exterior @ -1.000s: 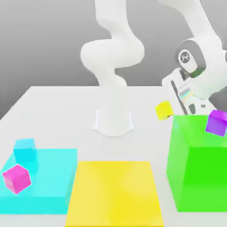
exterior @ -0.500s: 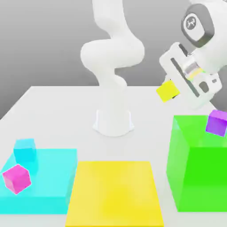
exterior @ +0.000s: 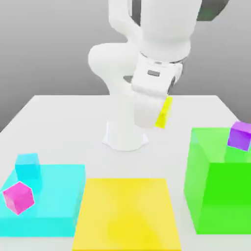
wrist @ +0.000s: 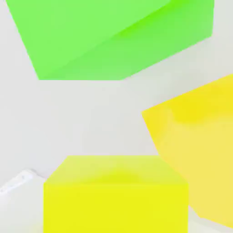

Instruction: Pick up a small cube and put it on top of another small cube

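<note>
The small yellow cube (exterior: 164, 112) hangs in the air under the hand, seen nearly edge-on, above the table in front of the robot's base. My gripper (exterior: 158, 111) is shut on it. In the hand view the same yellow cube (wrist: 116, 195) sits close to the camera. The other small cube, magenta-pink (exterior: 18, 197), rests on the front left part of the cyan slab (exterior: 56, 203), far to the exterior view's left of my gripper and well below it.
A small cyan cube (exterior: 27, 165) stands on the cyan slab just behind the magenta one. A large flat yellow slab (exterior: 127, 213) (wrist: 200, 150) lies front centre. A tall green block (exterior: 220, 196) (wrist: 109, 36) at the right carries a small purple cube (exterior: 240, 135).
The arm has swung from above the green block toward the exterior view's left, carrying the yellow cube to the middle of the table. The hand has turned, so the cube now shows edge-on.
</note>
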{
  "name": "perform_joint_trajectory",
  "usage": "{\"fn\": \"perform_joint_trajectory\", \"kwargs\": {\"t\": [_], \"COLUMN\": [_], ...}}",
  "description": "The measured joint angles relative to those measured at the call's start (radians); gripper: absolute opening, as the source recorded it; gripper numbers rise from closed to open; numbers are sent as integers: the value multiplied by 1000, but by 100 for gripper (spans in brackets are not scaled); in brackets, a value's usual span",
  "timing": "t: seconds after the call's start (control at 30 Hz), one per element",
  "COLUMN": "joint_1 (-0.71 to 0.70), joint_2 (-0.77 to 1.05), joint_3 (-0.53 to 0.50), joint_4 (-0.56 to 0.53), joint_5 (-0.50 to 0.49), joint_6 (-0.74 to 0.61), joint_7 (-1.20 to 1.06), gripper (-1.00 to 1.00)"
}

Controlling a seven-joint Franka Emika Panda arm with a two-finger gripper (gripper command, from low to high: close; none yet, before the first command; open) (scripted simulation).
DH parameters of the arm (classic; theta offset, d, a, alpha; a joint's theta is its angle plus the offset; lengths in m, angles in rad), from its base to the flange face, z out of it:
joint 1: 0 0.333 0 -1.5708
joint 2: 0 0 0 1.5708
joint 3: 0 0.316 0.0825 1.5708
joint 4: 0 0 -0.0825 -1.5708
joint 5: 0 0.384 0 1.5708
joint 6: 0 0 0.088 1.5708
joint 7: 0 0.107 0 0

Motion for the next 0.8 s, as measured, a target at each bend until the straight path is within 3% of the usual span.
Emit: {"fn": "perform_joint_trajectory", "kwargs": {"t": [0.8], "joint_1": [-605], "joint_2": [165], "joint_3": [-416], "joint_4": [279], "joint_5": [-47], "joint_6": [289], "joint_7": [983], "gripper": [-100]}}
